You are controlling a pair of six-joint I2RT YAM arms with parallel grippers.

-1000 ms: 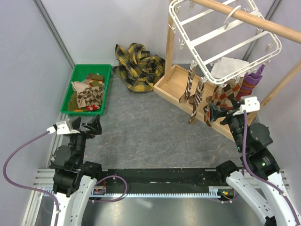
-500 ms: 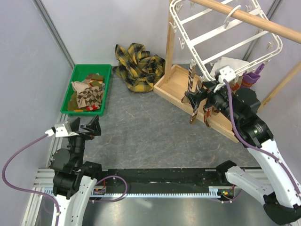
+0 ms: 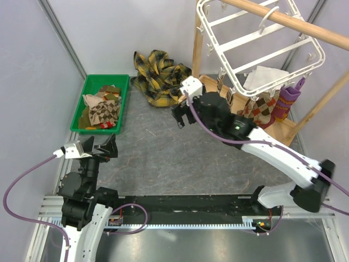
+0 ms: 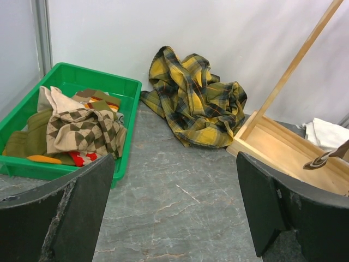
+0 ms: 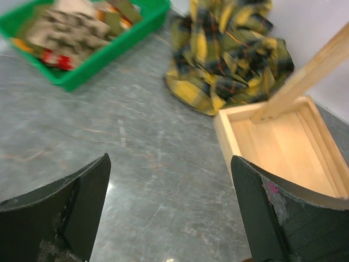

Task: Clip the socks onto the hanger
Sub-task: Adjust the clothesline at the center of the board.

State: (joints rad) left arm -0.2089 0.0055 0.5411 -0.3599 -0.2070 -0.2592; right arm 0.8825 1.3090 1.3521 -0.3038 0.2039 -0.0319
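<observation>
Loose argyle and olive socks lie piled in a green bin; they also show in the left wrist view and the right wrist view. The white grid hanger hangs on a wooden rod, with several socks clipped along its lower edge. My right gripper is open and empty above the floor, left of the wooden tray, and points toward the bin. My left gripper is open and empty near the front left.
A yellow-and-black plaid cloth lies at the back between the bin and the wooden rack's tray. A white cloth sits in the rack behind the hung socks. Grey walls close the left and back.
My right arm has swung from the hung socks at the right far to the left, out over the middle of the floor. The left arm has barely moved.
</observation>
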